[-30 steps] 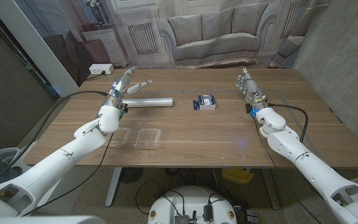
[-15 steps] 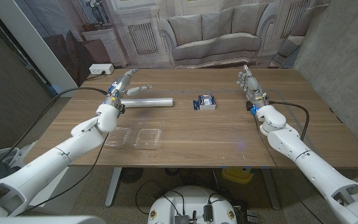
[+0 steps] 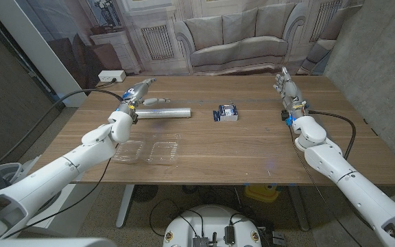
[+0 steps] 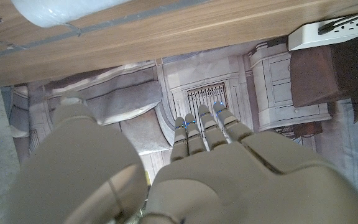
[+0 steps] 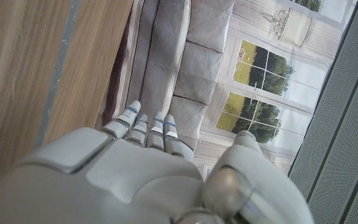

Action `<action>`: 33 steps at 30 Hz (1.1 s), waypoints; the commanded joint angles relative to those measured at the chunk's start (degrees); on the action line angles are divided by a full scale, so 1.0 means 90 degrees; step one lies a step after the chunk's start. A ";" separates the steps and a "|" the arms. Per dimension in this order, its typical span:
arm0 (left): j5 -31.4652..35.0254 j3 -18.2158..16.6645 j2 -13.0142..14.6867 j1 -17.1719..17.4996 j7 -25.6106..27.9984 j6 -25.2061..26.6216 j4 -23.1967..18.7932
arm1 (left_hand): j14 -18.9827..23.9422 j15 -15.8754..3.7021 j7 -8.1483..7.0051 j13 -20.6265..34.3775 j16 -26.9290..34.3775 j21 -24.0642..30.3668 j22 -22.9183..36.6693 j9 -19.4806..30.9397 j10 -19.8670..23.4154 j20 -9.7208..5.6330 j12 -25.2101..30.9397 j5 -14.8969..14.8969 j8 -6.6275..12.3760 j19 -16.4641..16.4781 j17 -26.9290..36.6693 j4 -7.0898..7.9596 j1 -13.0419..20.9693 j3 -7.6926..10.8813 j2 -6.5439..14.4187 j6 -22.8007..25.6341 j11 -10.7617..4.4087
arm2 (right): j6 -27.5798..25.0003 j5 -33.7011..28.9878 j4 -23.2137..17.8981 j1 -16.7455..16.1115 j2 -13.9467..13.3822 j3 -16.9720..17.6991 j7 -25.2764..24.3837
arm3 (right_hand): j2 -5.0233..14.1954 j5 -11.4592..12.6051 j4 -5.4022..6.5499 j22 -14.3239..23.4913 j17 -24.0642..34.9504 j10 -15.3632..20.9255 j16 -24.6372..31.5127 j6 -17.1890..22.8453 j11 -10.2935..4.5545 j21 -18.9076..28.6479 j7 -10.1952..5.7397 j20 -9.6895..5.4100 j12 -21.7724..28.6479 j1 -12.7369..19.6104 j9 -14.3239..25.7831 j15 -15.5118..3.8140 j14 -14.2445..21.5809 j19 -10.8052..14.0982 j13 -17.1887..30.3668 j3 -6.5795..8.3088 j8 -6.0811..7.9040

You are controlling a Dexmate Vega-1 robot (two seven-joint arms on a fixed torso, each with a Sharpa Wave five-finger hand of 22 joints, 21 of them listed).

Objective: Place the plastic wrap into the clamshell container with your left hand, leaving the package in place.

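The wooden table (image 3: 238,147) carries the same things in the same places as a second ago; what differs is the arms. The right hand (image 3: 290,90) has shifted outward and toward the far right corner, where it is raised over the table's far edge, its fingers straight, close together and holding nothing; the right wrist view shows those fingers (image 5: 146,123) side by side against the painted backdrop. The left hand (image 3: 137,91) has swung inward and lower, so that its fingers now point past the table's far edge instead of rising over the roll, and its thumb reaches toward the roll's left end. The plastic wrap (image 3: 162,112) lies on its side on the table's far left part, just beside the left hand and on the near side of the fingers; whether the thumb touches it I cannot tell. In the left wrist view the left hand's fingers (image 4: 205,129) lie pressed together and extended, grasping nothing, with the roll's end at the frame edge apart from them. The clear clamshell container (image 3: 149,150) sits open near the front edge, nearer than the roll. The small blue-and-white package (image 3: 226,113) rests at mid-table, well apart from both hands.
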 commanded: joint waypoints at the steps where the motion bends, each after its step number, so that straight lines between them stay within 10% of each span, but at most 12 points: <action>1: 0.1063 0.0581 0.0046 -0.0481 -0.0742 0.0660 -0.0011 | 0.0084 -0.0091 -0.0014 0.0027 0.0056 -0.0006 0.0025 0.0032 0.0065 -0.0140 0.0030 0.0027 -0.0005 0.0060 0.0026 -0.0041 0.0072 0.0007 -0.0011 0.0081 -0.0019 | -0.0135 0.0000 -0.0560 -0.0455 -0.0218 0.0321 -0.0301 | -0.0008 0.0020 0.0019 0.0036 0.0034 0.0069 0.0038 0.0061 -0.0004 -0.0027 -0.0028 0.0016 0.0020 -0.0057 0.0028 0.0002 0.0044 0.0066 0.0018 -0.0048 0.0023; 33: 0.2891 0.1467 -0.0040 -0.1203 -0.2982 0.1240 -0.0126 | 0.0453 -0.0234 -0.0201 0.0030 0.0105 0.0069 0.0031 0.0035 0.0441 -0.0118 0.0069 0.0041 0.0023 0.0412 0.0037 -0.0067 0.0167 -0.0183 -0.0102 0.0443 -0.0237 | -0.0212 0.0169 -0.0782 -0.0823 -0.0283 0.0474 -0.0287 | -0.0037 0.0030 0.0086 0.0039 0.0040 0.0048 0.0034 0.0067 0.0008 -0.0098 -0.0040 0.0018 0.0012 -0.0215 0.0031 0.0022 0.0026 0.0068 0.0019 -0.0140 0.0020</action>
